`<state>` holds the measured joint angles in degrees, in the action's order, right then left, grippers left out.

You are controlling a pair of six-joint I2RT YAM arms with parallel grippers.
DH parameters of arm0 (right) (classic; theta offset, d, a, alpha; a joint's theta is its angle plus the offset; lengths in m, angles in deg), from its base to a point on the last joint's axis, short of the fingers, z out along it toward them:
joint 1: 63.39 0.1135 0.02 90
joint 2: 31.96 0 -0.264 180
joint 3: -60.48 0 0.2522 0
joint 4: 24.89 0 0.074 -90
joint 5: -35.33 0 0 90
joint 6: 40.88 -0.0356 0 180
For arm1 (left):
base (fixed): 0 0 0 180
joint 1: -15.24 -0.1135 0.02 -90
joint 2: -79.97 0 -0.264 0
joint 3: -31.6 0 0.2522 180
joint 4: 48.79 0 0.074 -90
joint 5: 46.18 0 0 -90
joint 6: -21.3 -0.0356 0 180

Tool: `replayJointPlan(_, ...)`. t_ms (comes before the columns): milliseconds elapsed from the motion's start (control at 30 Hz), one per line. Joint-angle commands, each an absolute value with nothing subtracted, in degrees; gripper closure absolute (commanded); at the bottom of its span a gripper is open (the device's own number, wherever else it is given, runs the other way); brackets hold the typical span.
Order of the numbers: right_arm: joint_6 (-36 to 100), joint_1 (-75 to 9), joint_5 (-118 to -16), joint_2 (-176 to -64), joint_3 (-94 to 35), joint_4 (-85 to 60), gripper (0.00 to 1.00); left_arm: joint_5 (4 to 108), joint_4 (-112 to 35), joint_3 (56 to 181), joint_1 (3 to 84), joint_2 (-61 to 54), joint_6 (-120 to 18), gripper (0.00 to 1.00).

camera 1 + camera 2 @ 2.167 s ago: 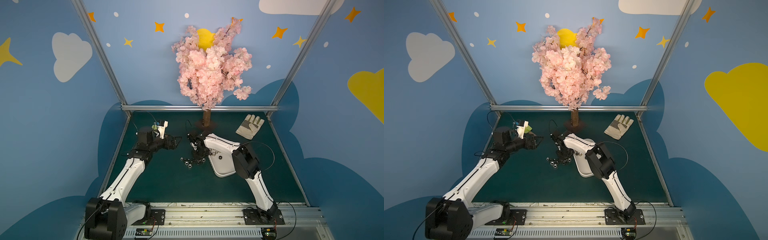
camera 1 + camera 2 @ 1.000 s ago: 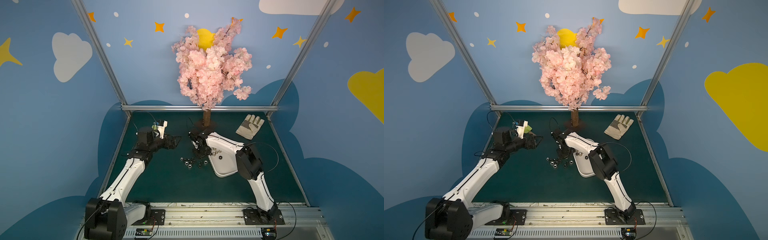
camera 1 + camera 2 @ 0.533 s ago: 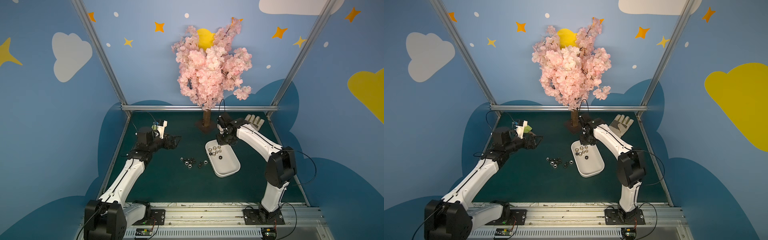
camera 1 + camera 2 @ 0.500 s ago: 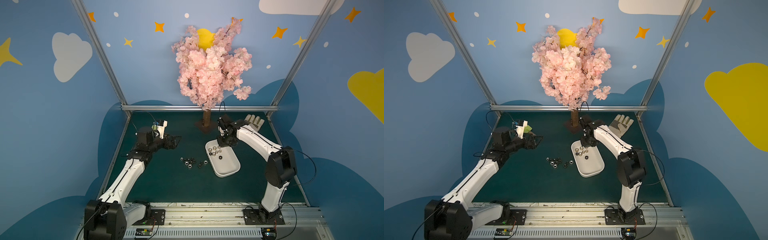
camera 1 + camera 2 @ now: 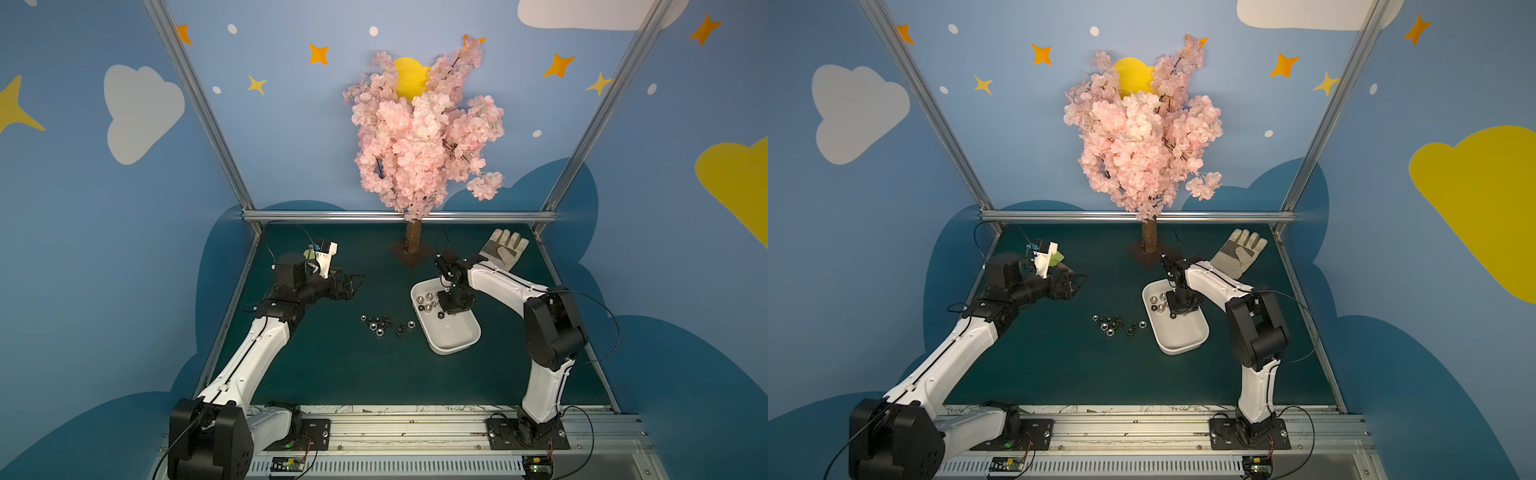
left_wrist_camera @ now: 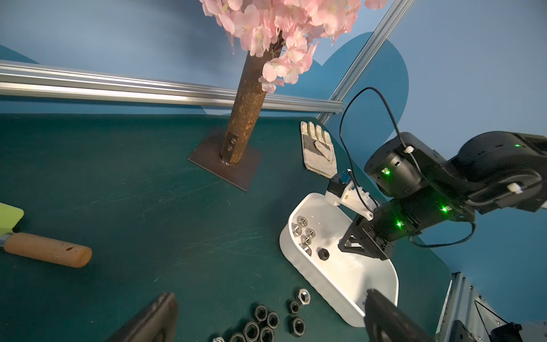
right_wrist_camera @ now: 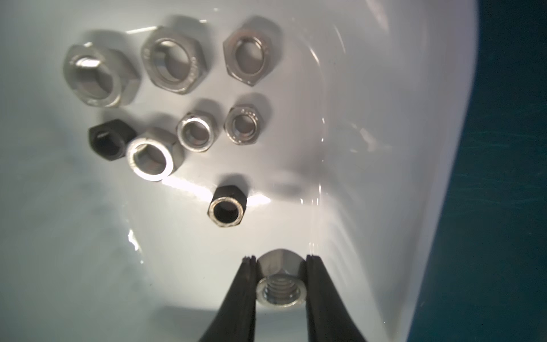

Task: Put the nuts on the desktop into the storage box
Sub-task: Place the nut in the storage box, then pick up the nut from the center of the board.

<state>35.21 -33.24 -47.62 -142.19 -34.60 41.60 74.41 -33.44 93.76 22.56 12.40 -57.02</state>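
Several nuts lie clustered on the dark green desktop, just left of the white storage box. More nuts, silver and black, rest at the box's far end. My right gripper reaches down inside the box, shut on a silver nut pinched between both fingertips just above the white floor. My left gripper hovers open and empty behind the loose cluster.
A pink blossom tree on a dark base plate stands at the back centre. A beige work glove lies at the back right. A tool with a wooden handle lies at the left. Aluminium rails edge the desktop.
My right arm has swung from the loose cluster on the desktop over to the box and lowered into it with a nut. The left arm has stayed put.
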Motion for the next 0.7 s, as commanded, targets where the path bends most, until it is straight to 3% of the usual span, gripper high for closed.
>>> replayJointPlan(0,36.2,-33.5,-46.6,-143.9,-34.9,40.9,0.68,75.5,-30.7,96.4,22.8,11.8,-58.4,0.00)
replayJointPlan(200,36.6,-32.6,-46.1,-140.1,-37.7,42.3,0.49,70.8,-20.0,102.4,22.7,9.8,-60.6,0.00)
replayJointPlan(367,37.7,-28.3,-46.6,-136.3,-43.1,42.7,0.46,64.6,-10.1,106.4,20.9,11.5,-65.7,0.00)
replayJointPlan(533,39.0,-20.5,-51.7,-138.4,-49.6,39.8,0.44,71.1,-12.0,103.0,14.0,15.0,-63.7,0.00)
replayJointPlan(667,39.0,-15.2,-54.0,-145.5,-55.8,38.4,0.44,75.2,-12.1,103.2,13.4,14.5,-63.3,0.00)
